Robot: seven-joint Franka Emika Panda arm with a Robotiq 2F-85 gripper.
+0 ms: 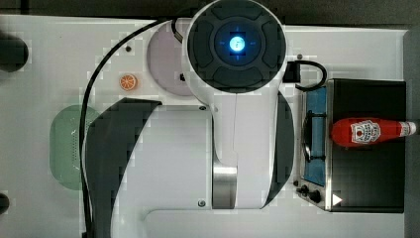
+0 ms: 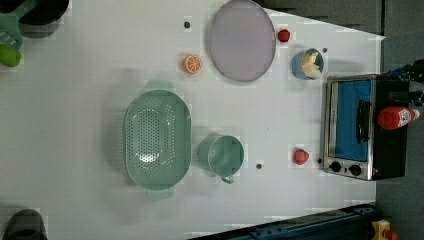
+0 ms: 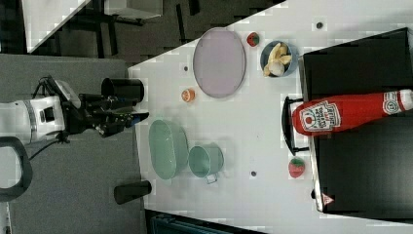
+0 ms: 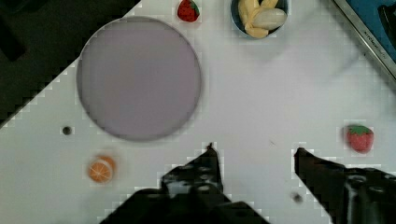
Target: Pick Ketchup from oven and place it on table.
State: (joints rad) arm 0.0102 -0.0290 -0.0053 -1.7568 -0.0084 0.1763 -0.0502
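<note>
Ketchup [image 3: 348,113], label unreadable, lies atop oven [image 3: 360,161].

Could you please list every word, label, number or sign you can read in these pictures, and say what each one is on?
No text can be quoted with confidence.
Ketchup label: white with red print, letters too blurred to read.
Ketchup cap end: a round mark, unreadable.
Oven top, near one corner: a small triangular warning sign, its symbol too small to tell.
Oven knobs: no legible markings.
</note>
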